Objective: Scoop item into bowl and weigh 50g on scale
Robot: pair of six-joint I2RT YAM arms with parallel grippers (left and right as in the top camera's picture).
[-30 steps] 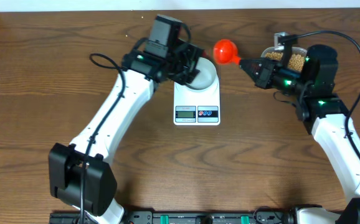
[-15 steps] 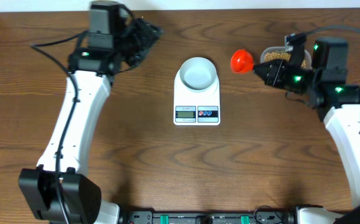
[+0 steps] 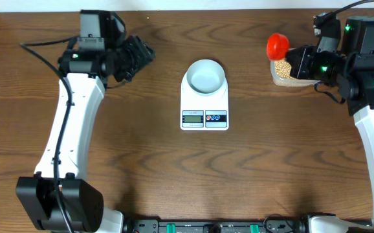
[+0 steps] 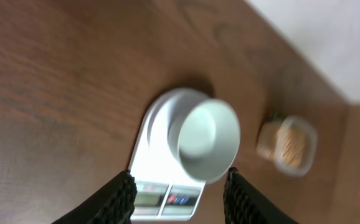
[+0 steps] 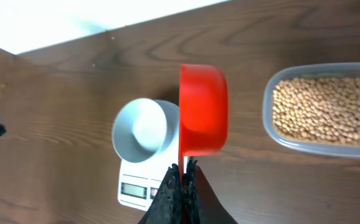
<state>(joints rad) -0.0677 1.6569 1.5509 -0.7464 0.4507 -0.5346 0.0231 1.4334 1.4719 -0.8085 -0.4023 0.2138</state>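
Overhead first: the bowl (image 3: 205, 61) sits on the far half of the scale (image 3: 204, 103), mid-desk (image 3: 174, 168), and looks empty. The beans (image 3: 285, 67) are all in the clear tub (image 3: 294, 80) off to the right, well apart from the bowl. The right fingers (image 3: 297, 58) hold the red scoop (image 3: 277, 45) over the tub's left end. The left fingers (image 3: 145, 52) hang out to the left, near nothing.

Left wrist: those fingers (image 4: 119, 198) stand apart with nothing between them, looking down at the bowl (image 4: 208, 140) and scale. The display is too blurry to read.

Right wrist: fingers (image 5: 167, 202) pinched shut on the scoop's thin handle, with the cup (image 5: 203, 109) turned on its side (can't tell if anything's in it). The tub is to the right and the bowl is down-left.

My guesses on what could go wrong:
- **Grip:** it's on a skinny handle, so a loaded cup could twist in the pinch and dump beans.
- **Spills:** round beans on bare desk roll everywhere, and there's an open gap to cross between tub and bowl.
- **Tub:** it looks light and nothing's holding it, so digging in might just shove it along.
- **Bowl:** clip its rim on the pour and it slides on the scale or throws off the reading.
- **Weight:** one heaped scoop could overshoot 50g.
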